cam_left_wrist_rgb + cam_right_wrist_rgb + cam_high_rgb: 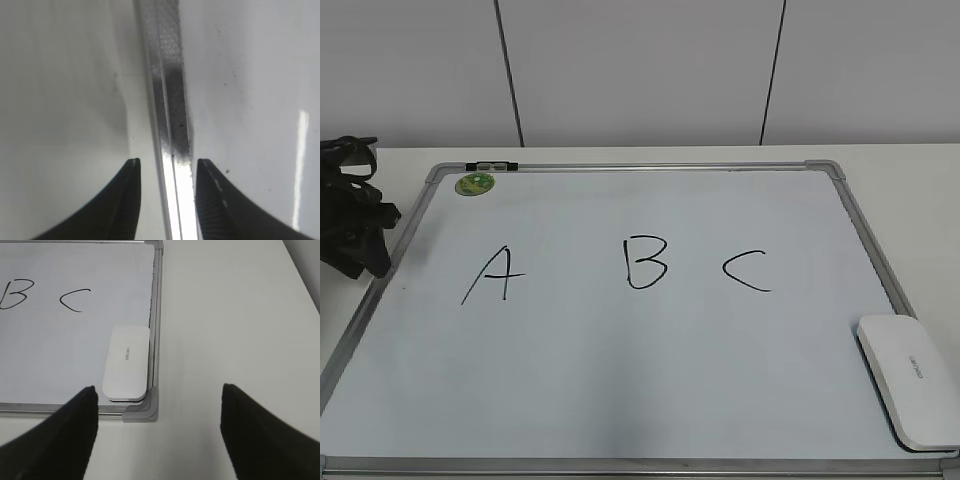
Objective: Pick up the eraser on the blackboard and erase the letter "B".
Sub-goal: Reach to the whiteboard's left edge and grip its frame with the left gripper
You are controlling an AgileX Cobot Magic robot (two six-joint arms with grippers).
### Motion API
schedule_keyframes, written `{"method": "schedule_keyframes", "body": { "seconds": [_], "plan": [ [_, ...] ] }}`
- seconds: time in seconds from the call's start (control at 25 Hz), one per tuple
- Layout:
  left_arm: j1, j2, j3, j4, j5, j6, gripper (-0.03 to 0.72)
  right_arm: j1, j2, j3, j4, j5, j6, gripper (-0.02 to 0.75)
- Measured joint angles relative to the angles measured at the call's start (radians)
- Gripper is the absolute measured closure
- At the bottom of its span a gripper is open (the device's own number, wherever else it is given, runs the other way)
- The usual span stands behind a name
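The blackboard [620, 380] is a white board with a silver frame, lying flat on the table. Black letters A [492, 273], B [646, 262] and C [748, 270] are written in a row on it. The white eraser [910, 380] lies at the board's near right corner. In the right wrist view the eraser [126, 362] is ahead and left of my right gripper [159, 389], which is wide open, empty and above the table by the corner cap. The B [12, 294] shows at that view's left edge. My left gripper [167, 162] is open, with the board's left frame rail [170, 100] running between its fingers.
A round green sticker [475, 184] sits at the board's far left corner, with a small black clip [492, 166] on the top rail. My left arm [355, 225] is at the board's left edge. White table [235, 315] lies right of the board. A wall stands behind.
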Motion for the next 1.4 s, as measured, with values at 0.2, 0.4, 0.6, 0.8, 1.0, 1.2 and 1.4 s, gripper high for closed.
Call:
{"method": "schedule_keyframes", "body": {
  "seconds": [0.2, 0.4, 0.6, 0.8, 1.0, 1.2, 1.4],
  "plan": [
    [0.000, 0.000, 0.000, -0.001, -0.014, 0.002, 0.436, 0.000, 0.000, 0.000, 0.000, 0.000, 0.000, 0.152],
    [0.000, 0.000, 0.000, -0.001, -0.016, 0.002, 0.437, 0.000, 0.000, 0.000, 0.002, 0.000, 0.000, 0.152],
    [0.000, 0.012, -0.002, -0.001, -0.019, 0.002, 0.437, 0.000, 0.000, 0.000, 0.002, 0.000, 0.000, 0.151],
    [0.000, 0.039, -0.002, -0.001, -0.017, 0.002, 0.440, 0.000, 0.000, 0.000, 0.002, 0.000, 0.000, 0.151],
    [0.000, 0.042, -0.004, -0.005, -0.017, 0.002, 0.515, 0.000, 0.000, 0.000, 0.002, 0.000, 0.000, 0.152],
    [0.000, 0.046, -0.006, -0.015, -0.010, 0.002, 0.629, 0.000, 0.000, 0.000, 0.002, 0.000, 0.000, 0.152],
    [0.003, 0.046, -0.008, -0.024, -0.008, -0.006, 0.671, 0.000, 0.000, 0.000, 0.022, 0.000, 0.000, 0.151]
  ]
}}
